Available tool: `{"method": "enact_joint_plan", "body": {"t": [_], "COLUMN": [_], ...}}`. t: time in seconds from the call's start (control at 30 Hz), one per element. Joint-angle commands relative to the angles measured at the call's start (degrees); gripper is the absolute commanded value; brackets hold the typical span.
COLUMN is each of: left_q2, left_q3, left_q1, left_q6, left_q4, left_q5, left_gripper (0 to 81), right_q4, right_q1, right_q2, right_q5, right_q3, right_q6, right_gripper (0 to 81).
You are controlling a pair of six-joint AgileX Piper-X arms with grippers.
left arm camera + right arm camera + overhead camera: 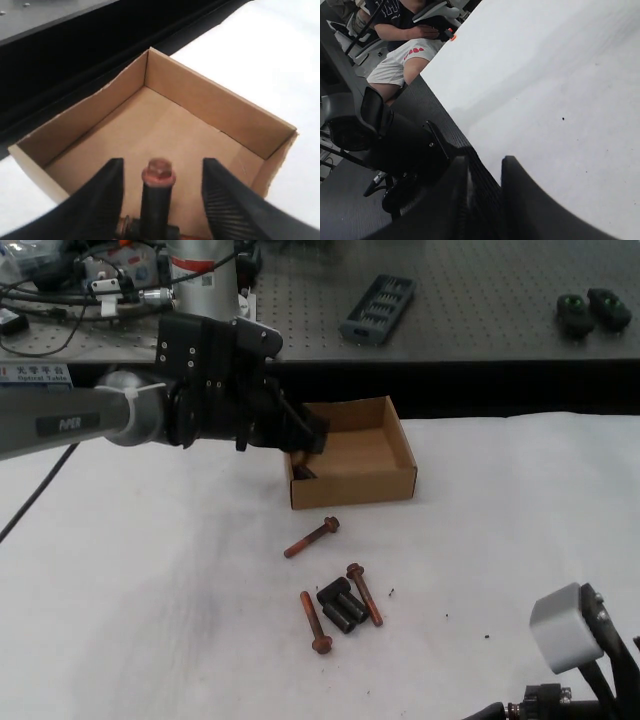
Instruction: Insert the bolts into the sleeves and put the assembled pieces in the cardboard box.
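Left pincer is hovering open over the cardboard box, sleeved bolt between its fingers, right pincer is hanging partly open near right.

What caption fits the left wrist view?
Left gripper open over the cardboard box, sleeved bolt between its fingers.

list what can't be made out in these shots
- High view: the left arm hides the cardboard box's corner beneath it.
- Left wrist view: the assembled piece's lower end is cut off by the picture edge.
- High view: the loose sleeves overlap, too small to count.
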Motion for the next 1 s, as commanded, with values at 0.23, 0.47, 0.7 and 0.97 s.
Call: {"method": "enact_joint_plan", "body": {"t": [0.23,0.47,0.7,0.97], "left_q2": [-4.3,-7.0,-6.7,-5.1], "left_q3": [-1.3,-1.3,-1.1,-1.1], "left_q1": [-0.8,-1.5,-5.3,-7.3], "left_q6": [8.9,15.4,21.1,20.2], "left_q4": [17.3,25.1,32.7,31.1], "left_q5": [1.3,-2.5,-11.3,-14.6], "left_gripper": [41.0,35.6,34.9,34.9], "right_q4": [-0.3,-0.3,0.3,1.6], "right_q1": [0.3,0.1,-1.5,-11.5], "right_q2": [-0.4,-0.4,-0.4,-0.4], "right_q5": [0.2,1.1,6.9,18.1], "right_q3": [-0.1,-0.1,-0.2,-3.4], "right_q6": [0.0,-1.3,-0.4,2.6], "right_gripper": [18.7,18.7,18.7,18.7]}}
